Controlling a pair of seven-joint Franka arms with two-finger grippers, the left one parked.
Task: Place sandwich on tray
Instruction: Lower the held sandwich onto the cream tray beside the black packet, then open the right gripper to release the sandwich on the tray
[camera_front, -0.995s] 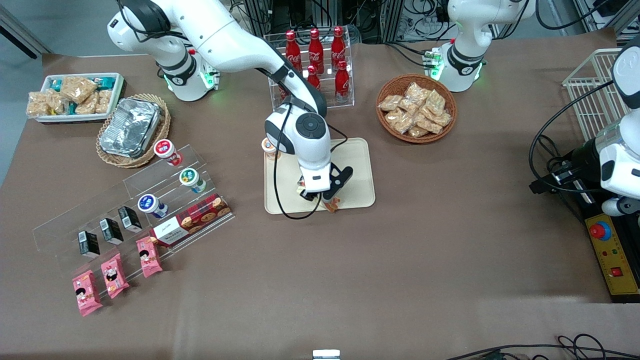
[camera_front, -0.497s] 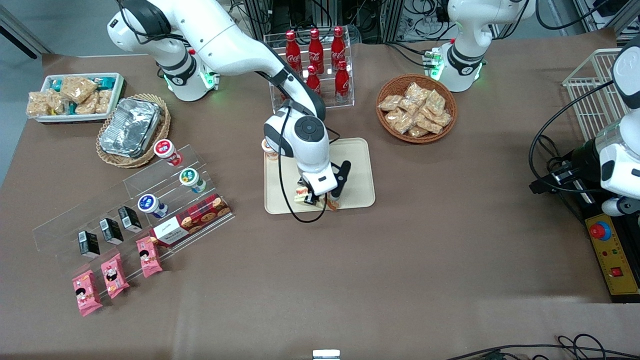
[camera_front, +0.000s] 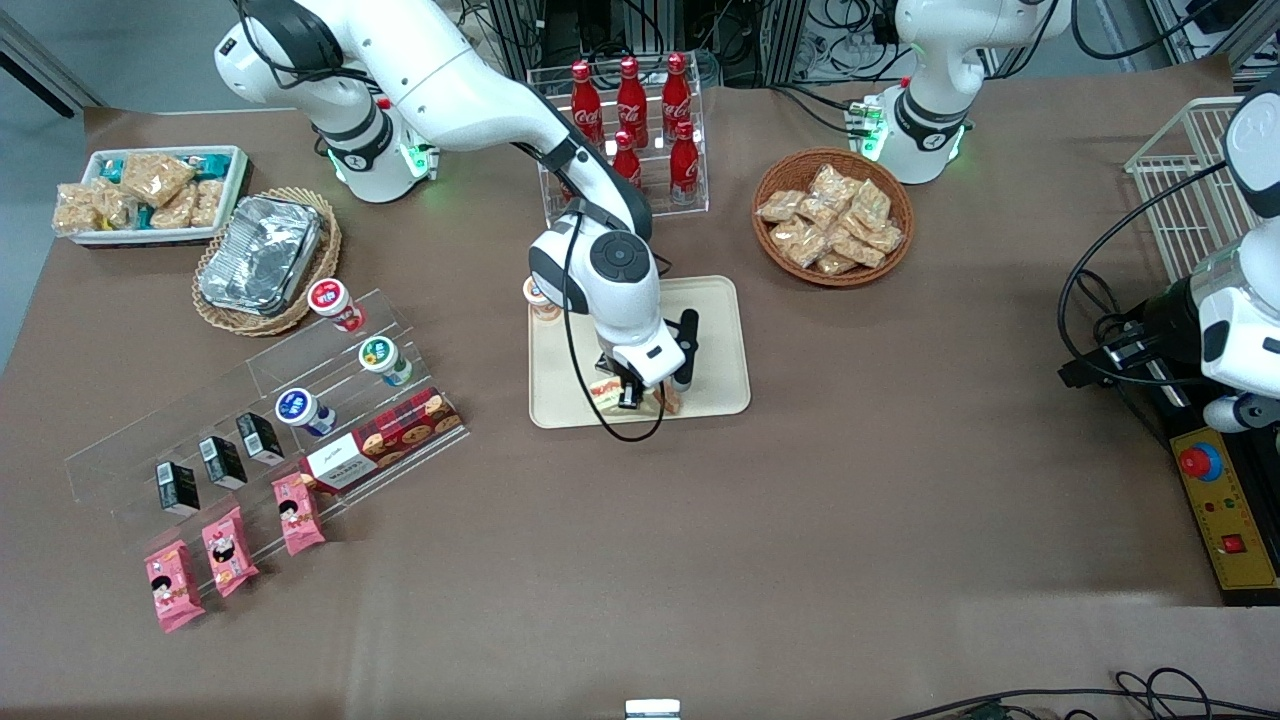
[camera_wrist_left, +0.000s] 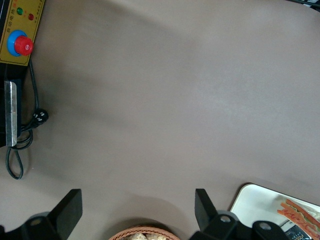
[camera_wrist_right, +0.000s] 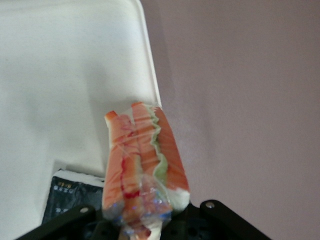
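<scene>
Sandwich (camera_wrist_right: 142, 165) is clamped in my gripper (camera_front: 632, 398), wedge sticking out from my fingers w/ its orange-red & green layers showing thru clear wrap; one end shows past my wrist in the front view, another bit peeks into the left wrist view. It hangs over the tray (camera_front: 715, 300), by the edge nearest the front camera; whether it touches the tray surface I can't tell. In my wrist view the tray rim runs right alongside the sandwich, brown table (camera_front: 700, 560) next to it, and a dark label sits on the tray near my fingers. A small cup (camera_front: 540, 297) stands at the tray corner farther from the camera than my gripper. Farther still: rack of red bottles (camera_front: 630, 110). Basket of snack packets (camera_front: 832, 217) lies toward the parked arm's end. Toward my own end: clear stepped shelf w/ cups (camera_front: 340, 305), a cookie box (camera_front: 385, 438), pink packets (camera_front: 225, 550).
</scene>
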